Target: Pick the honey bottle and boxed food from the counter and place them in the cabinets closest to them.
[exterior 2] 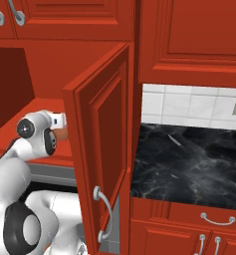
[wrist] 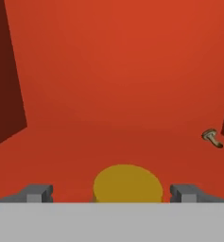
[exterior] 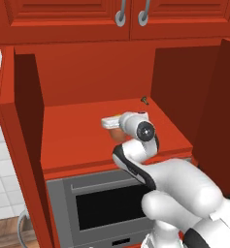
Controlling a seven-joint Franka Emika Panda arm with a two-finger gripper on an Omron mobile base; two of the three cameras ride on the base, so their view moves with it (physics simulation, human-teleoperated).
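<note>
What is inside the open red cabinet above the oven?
On the cabinet shelf stands the honey bottle, between the open tool fingers. A small mushroom lies near the right wall. The bottle's lower part is covered by the hand.

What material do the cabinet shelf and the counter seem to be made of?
The cabinet shelf looks like red-painted wood with a smooth finish: flat, even colour, no grain showing. The counter looks like polished black marble or an imitation: thin white veins and a soft sheen. Both are rendered, so this is uncertain.
</note>
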